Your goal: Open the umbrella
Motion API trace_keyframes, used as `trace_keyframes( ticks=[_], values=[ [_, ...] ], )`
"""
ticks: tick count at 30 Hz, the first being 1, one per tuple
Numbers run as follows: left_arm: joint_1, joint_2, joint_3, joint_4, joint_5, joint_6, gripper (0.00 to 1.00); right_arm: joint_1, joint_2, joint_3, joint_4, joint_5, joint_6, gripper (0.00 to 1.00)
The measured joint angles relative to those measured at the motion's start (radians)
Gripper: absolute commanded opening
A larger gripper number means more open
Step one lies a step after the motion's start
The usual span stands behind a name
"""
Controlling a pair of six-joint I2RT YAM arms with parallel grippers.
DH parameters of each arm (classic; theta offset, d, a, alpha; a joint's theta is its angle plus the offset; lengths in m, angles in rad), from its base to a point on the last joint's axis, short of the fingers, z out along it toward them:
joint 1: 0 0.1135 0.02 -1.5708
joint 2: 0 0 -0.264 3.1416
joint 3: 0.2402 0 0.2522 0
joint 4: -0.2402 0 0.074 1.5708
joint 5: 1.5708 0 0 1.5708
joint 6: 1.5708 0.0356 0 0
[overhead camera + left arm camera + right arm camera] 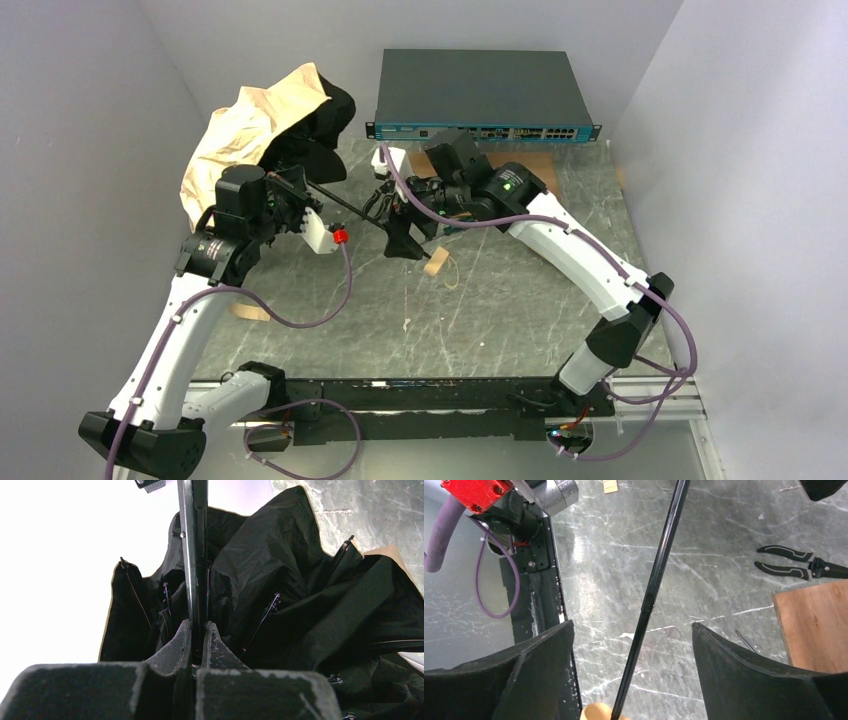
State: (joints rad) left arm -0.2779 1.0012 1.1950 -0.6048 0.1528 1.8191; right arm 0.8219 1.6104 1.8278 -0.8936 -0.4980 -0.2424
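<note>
The umbrella (262, 122) lies at the far left, its gold-beige canopy partly spread with black lining (300, 605) showing. Its black shaft (350, 210) runs right to the beige handle (436, 262) in the air. My left gripper (292, 200) is shut on the shaft (193, 555) close to the canopy, fingertips (216, 640) pinching it. My right gripper (405, 240) is open near the handle end. In the right wrist view the shaft (651, 595) passes between the spread fingers (744, 665) without touching them, and the handle top (596, 712) shows at the bottom edge.
A dark network switch (485, 95) stands along the back wall. A wooden board (819, 625) and black-handled pliers (794, 562) lie on the marble table behind my right arm. A flat beige piece (250, 312) lies by my left arm.
</note>
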Motion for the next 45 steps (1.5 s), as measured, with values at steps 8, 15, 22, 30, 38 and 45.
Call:
trace_keyframes(
  ticks=[8, 15, 22, 30, 38, 45],
  values=[
    [0.002, -0.004, -0.02, 0.026, -0.03, 0.021, 0.0, 0.0, 0.013, -0.05, -0.026, 0.06, -0.071, 0.01],
    [0.003, -0.013, -0.092, 0.074, -0.044, 0.019, 0.0, -0.017, 0.05, -0.059, -0.047, 0.085, -0.066, 0.46],
    [0.005, -0.01, -0.111, 0.093, -0.047, 0.021, 0.0, 0.003, 0.094, -0.058, -0.098, 0.055, -0.114, 0.0],
    [0.006, -0.034, -0.145, 0.114, -0.043, 0.008, 0.42, -0.023, 0.105, -0.058, -0.085, 0.069, -0.088, 0.0],
    [0.003, -0.092, -0.251, 0.137, -0.027, 0.003, 0.47, -0.01, 0.103, -0.048, -0.106, -0.017, -0.133, 0.0],
    [-0.034, -0.066, -0.295, 0.161, -0.074, -0.026, 0.22, -0.011, 0.102, -0.029, -0.114, -0.036, -0.134, 0.0]
  ],
)
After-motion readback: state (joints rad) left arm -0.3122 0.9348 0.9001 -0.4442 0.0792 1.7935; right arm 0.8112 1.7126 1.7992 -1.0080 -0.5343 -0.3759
